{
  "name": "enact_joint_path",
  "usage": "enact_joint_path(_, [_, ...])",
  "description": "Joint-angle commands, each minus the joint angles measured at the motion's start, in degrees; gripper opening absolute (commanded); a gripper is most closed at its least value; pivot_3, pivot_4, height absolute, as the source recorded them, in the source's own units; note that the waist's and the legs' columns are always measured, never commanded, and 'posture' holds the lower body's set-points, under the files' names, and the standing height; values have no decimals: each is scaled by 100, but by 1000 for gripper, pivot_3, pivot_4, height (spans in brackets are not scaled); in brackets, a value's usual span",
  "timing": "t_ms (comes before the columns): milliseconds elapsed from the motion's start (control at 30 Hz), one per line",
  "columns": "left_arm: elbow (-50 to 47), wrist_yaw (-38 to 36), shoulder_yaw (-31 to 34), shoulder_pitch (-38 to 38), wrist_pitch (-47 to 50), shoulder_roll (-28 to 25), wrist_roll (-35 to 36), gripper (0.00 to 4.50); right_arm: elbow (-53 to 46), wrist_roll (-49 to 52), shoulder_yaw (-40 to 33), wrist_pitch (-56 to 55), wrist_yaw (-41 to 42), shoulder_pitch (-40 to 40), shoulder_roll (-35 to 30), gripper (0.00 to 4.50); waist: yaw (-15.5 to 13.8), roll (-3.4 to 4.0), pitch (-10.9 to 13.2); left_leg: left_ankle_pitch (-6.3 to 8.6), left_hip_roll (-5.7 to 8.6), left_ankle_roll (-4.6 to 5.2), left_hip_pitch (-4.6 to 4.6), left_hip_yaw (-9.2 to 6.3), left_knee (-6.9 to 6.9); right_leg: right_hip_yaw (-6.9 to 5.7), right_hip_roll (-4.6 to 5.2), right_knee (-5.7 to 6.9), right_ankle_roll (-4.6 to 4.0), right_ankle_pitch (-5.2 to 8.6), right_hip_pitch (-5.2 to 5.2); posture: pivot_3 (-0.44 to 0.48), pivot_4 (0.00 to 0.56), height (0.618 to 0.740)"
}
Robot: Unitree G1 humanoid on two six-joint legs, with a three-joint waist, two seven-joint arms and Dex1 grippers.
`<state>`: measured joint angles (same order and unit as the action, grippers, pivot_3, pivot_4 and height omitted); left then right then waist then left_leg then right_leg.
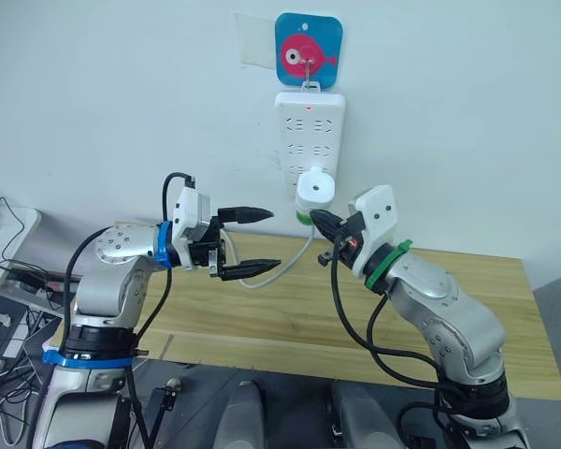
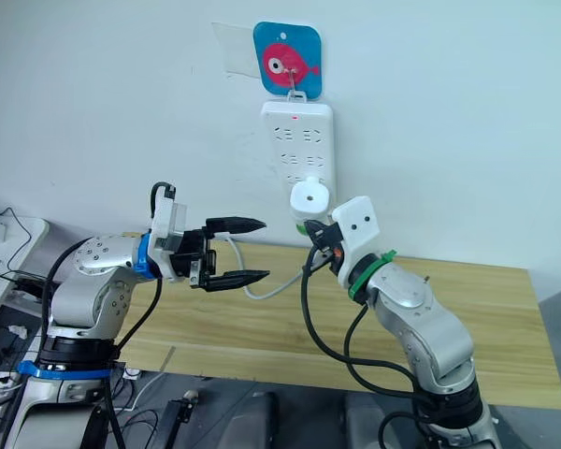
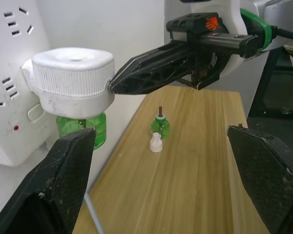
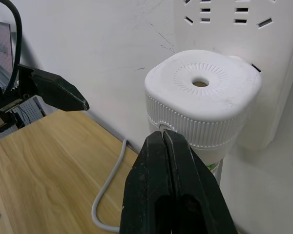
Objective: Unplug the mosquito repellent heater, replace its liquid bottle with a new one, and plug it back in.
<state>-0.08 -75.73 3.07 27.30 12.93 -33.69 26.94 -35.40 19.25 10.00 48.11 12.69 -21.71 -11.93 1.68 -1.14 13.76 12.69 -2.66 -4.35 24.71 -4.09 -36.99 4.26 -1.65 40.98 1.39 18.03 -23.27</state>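
Left eye view: your mosquito repellent heater [image 1: 315, 190] sits plugged into the lower part of the white power strip [image 1: 309, 131], which hangs on the wall from a hook on a blue square with a pink fish [image 1: 308, 50]. A green bottle [image 3: 82, 129] is screwed in under the heater body. The strip's grey cable [image 1: 280, 271] loops down onto the wooden table [image 1: 467, 318].

Your right gripper [image 1: 320, 223] has its fingers pressed together, holding nothing; in the right wrist view the closed tips [image 4: 162, 141] touch the ribbed side of the heater just below its vent hole.

Your left gripper [image 1: 259, 240] hangs in the air beside the heater, apart from it, fingers spread wide and empty.

Left wrist view: on the table near the wall stands a second small green bottle [image 3: 160, 126], uncapped, with a dark wick sticking up. A small white cap [image 3: 156, 143] lies just beside it, on the side nearer the camera.
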Motion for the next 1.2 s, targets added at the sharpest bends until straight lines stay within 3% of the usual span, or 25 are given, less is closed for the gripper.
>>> enact_joint_path(33, [-66,-30,27,45,-73,-95,86,4500,-350,140,-245,-41,197,50,-197,37,-2,0,0,0,0,0,2,-2,0,-3,0,-1,-1,0,0,81,211,740])
enact_joint_path(367, [-34,214,165,-28,258,-248,141,4500,-901,947,-655,178,1037,532,-947,37,-7,0,0,0,0,0,4,-14,2,-15,0,-1,-8,5,2,94,206,740])
enact_joint_path(533, [-69,725,250,-122,820,-652,-91,4500,-837,1343,-1510,-81,1633,1006,-1675,1647,-13,0,0,0,2,0,5,-17,2,-17,1,-6,-9,5,6,110,198,740])
enact_joint_path(800, [-145,1357,426,-369,686,-985,-403,4500,-17,1133,-2442,-1177,2446,1701,-2474,4454,-71,-3,-6,0,2,0,4,-19,2,-21,1,-3,-9,6,7,143,160,740])
enact_joint_path(1200, [193,1430,332,-270,547,-1020,-573,4500,223,784,-2241,-1996,2477,2122,-2409,4454,-169,-4,-45,-16,2,-28,5,-15,4,-19,2,-6,-10,6,7,154,123,740])
